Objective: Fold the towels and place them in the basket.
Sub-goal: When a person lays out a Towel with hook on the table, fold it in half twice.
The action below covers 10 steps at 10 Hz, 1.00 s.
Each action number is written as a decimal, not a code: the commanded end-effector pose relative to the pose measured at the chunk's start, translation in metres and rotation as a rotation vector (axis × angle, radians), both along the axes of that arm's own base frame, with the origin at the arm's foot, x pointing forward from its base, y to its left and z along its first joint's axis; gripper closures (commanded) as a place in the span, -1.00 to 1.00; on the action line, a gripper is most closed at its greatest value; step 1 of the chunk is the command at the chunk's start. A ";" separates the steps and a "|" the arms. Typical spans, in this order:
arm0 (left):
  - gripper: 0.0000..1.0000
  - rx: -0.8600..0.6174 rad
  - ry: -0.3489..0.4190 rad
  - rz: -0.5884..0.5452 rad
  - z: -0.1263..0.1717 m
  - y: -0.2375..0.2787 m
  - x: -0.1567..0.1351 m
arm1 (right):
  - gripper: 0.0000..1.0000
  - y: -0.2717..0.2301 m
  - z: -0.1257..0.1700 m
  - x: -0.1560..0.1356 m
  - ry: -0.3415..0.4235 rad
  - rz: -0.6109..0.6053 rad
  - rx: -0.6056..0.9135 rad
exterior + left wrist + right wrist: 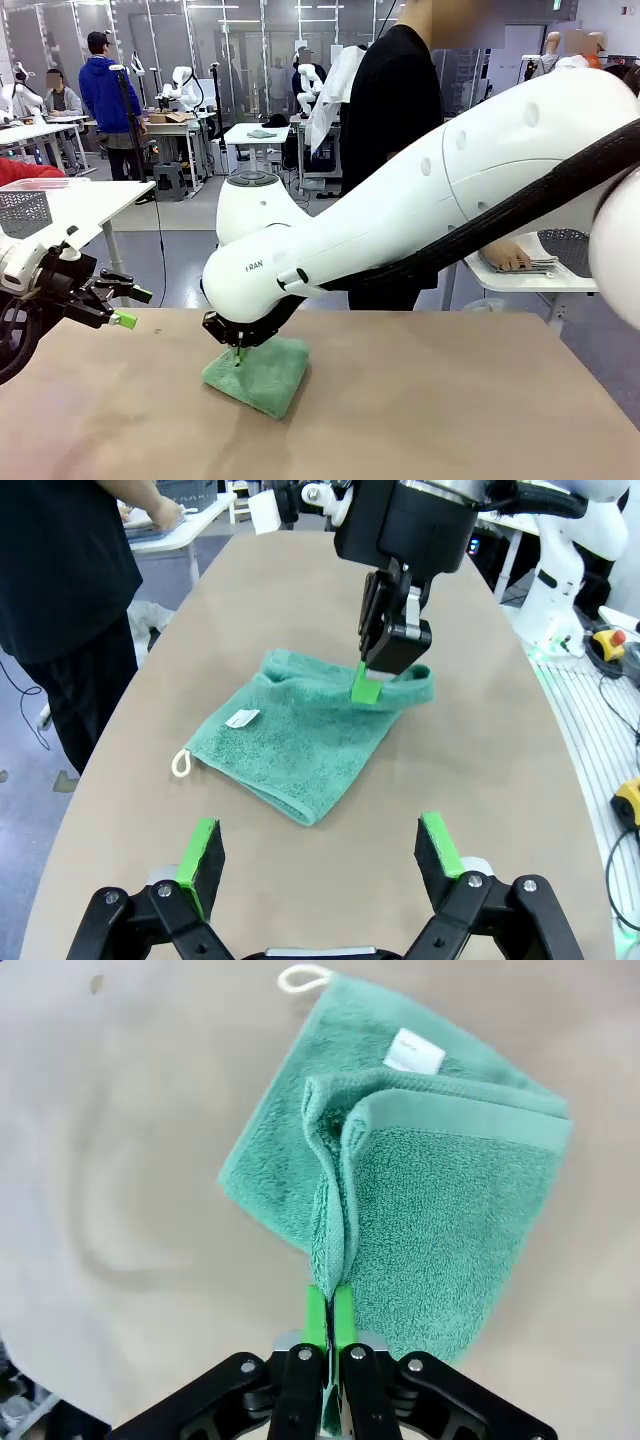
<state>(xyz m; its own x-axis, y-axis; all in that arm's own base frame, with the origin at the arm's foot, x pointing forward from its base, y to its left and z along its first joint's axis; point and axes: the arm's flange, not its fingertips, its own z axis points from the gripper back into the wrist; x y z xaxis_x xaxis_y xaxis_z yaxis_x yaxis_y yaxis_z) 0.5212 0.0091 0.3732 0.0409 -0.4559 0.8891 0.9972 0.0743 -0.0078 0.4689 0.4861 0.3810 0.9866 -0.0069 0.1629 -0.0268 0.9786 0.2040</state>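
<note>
The mint green towel (262, 375) lay partly folded on the table (450, 400) at lower centre of the frame; the right gripper (329, 1305) was clamped on its raised edge; the left gripper (319, 850) hung empty, jaws apart; the fold looked unfinished, and the towel was not yet put away.

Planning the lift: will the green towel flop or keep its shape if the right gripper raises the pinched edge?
Likely floppy: the green towel creases softly where the right gripper pinches its edge. Probably light, small and thin; its loose layers may drag across the table.
</note>
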 end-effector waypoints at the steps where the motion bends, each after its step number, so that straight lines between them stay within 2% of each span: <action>1: -0.93 0.000 0.005 0.002 0.001 0.000 0.000 | 1.00 0.002 -0.009 0.007 -0.017 -0.042 0.090; 3: -0.93 0.000 0.005 0.002 0.001 0.000 0.000 | 1.00 0.006 -0.015 0.016 -0.041 -0.118 0.151; 4: -0.93 0.000 0.005 0.002 0.001 0.000 0.000 | 1.00 0.006 -0.017 0.020 -0.088 -0.163 0.172; 6: -0.93 0.000 0.005 0.002 0.001 0.000 0.000 | 1.00 0.002 -0.019 0.024 -0.127 -0.211 0.138; 9: -0.93 0.000 0.005 0.002 0.001 0.000 0.000 | 1.00 0.000 -0.020 0.027 -0.130 -0.242 0.147; 10: -0.93 0.000 0.005 0.002 0.001 0.000 0.000 | 0.83 -0.001 -0.020 0.027 -0.137 -0.238 0.149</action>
<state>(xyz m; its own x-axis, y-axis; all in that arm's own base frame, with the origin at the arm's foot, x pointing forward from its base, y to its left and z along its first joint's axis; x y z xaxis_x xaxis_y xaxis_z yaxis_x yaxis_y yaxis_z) 0.5212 0.0091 0.3732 0.0409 -0.4559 0.8891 0.9972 0.0743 -0.0078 0.5023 0.4804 0.3637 0.9458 -0.2195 0.2392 0.1285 0.9298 0.3448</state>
